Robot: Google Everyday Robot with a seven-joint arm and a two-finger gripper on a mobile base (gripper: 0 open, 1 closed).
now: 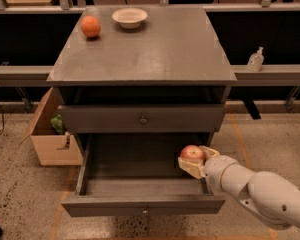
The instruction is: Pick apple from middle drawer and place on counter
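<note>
My gripper (196,160) is low at the right end of the open middle drawer (115,205), closed on the apple (192,153) from both sides, so the fruit sits in the pincer over the drawer's right side. I'd guess the apple's firm, fairly light and waxy-smooth, so a shallow pinch could let it roll out. Grip across the widest part, gently, or it bruises. Further back, the counter (140,54) carries an orange (90,26) and a bowl (129,17).
</note>
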